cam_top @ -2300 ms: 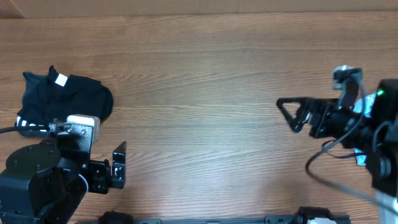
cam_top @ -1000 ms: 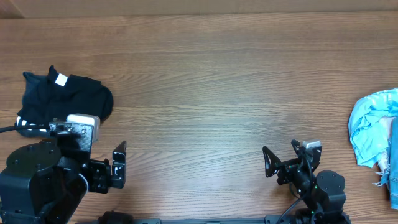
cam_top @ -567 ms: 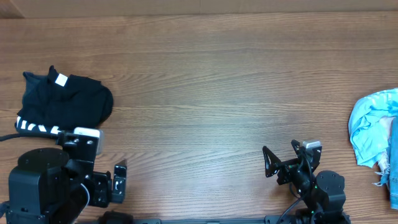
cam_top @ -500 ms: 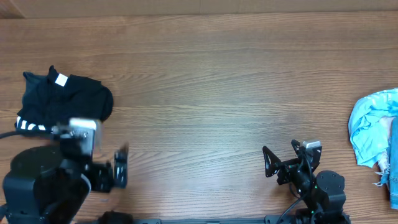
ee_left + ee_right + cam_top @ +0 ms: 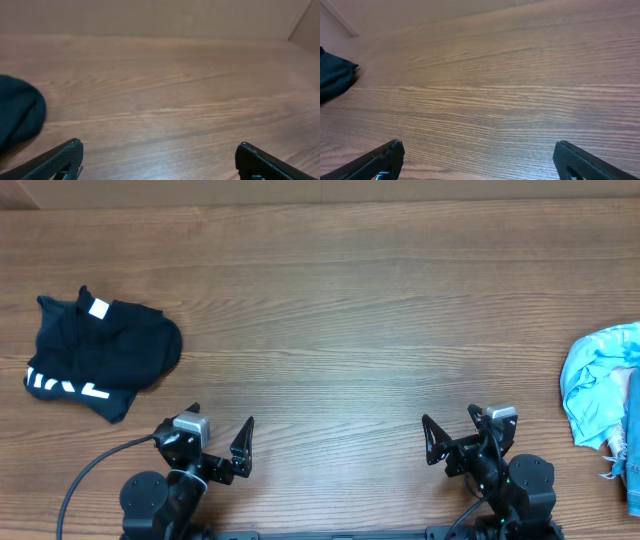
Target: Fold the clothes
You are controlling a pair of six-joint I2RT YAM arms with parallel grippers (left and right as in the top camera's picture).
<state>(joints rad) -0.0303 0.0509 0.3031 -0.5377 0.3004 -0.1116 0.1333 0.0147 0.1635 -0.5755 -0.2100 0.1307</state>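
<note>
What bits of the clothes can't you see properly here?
Blue clothes: overhead view, cut off by the right edge.
Black clothes: wrist views, cut off by the left edge.
White letters: overhead view, partly folded away, too small to read.
White label: overhead view, too small to read.

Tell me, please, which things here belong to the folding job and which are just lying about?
Part of the job:
- black clothes, bundled at the left
- light blue clothes, at the right edge
- left gripper, open and empty
- right gripper, open and empty

Just there:
- wooden table
- cable by the left arm
</note>
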